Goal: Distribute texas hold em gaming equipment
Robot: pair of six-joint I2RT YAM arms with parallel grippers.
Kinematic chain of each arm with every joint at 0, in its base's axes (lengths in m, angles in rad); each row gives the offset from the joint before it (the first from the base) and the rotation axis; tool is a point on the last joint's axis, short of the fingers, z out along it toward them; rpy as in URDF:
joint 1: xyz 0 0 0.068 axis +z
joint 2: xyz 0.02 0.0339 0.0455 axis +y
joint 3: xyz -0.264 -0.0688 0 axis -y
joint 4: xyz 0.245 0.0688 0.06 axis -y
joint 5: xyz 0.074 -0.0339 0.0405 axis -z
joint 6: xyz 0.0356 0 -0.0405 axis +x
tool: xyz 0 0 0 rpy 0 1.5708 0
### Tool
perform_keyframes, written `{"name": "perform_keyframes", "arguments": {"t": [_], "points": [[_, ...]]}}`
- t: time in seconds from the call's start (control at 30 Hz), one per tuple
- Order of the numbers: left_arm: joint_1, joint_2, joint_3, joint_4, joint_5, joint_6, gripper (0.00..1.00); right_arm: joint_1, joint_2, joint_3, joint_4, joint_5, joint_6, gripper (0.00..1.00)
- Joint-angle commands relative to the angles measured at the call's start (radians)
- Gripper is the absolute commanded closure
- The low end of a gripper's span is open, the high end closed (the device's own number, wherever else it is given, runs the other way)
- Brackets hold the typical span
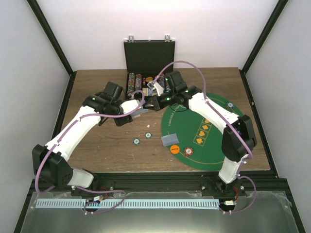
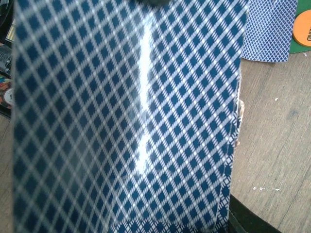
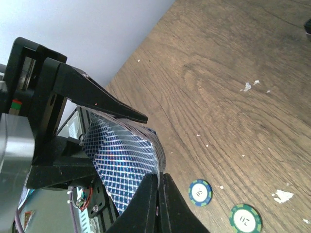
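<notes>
Bare wood runs from the table's left edge toward your left gripper (image 1: pixel 132 114), which is pinching the deck of cards (image 2: pixel 126 121) near table centre. Two teal chips (image 1: pixel 137 141) (image 1: pixel 148 135) lie apart at its 6 o'clock. The black case (image 1: pixel 148 56) stands open close by at 12 o'clock. Your right gripper (image 3: pixel 158 194), fingers pressed together, meets the deck's corner; you cannot tell whether a card is caught. At 4 o'clock, loose cards (image 1: pixel 170 140), an orange disc (image 1: pixel 175 149) and a red chip (image 1: pixel 188 152) crowd the green mat's (image 1: pixel 218 136) left edge.

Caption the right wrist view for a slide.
Left gripper holds the card deck while the right gripper pinches its lower edge above two teal chips on the table.
</notes>
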Motion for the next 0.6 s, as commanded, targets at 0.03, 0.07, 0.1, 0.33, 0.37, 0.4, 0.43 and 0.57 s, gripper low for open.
{"name": "perform_keyframes", "arguments": {"t": [0.03,0.07,0.1,0.33,0.37,0.4,0.43,0.57], "points": [[0.003,-0.011,-0.010,0.015,0.012,-0.007,0.56,-0.023,-0.075,0.049,-0.086,0.034,-0.044,0.99],[0.003,-0.013,-0.010,0.014,0.011,-0.007,0.56,-0.028,-0.079,0.051,-0.099,0.034,-0.050,0.99],[0.003,-0.014,-0.010,0.014,0.012,-0.007,0.56,-0.033,-0.083,0.056,-0.114,0.035,-0.055,0.99],[0.005,-0.020,-0.011,0.012,0.013,-0.012,0.56,-0.074,-0.146,0.039,-0.155,0.003,-0.067,0.99],[0.005,-0.022,-0.013,0.012,0.014,-0.012,0.56,-0.084,-0.156,0.036,-0.162,-0.005,-0.066,0.99],[0.006,-0.024,-0.013,0.012,0.015,-0.014,0.56,-0.095,-0.168,0.031,-0.168,-0.013,-0.067,0.99],[0.006,-0.025,-0.014,0.011,0.014,-0.013,0.56,-0.106,-0.181,0.026,-0.176,-0.017,-0.071,0.99],[0.010,-0.035,-0.018,0.010,0.010,-0.014,0.56,-0.164,-0.236,-0.017,-0.220,0.003,-0.086,0.99]]}}
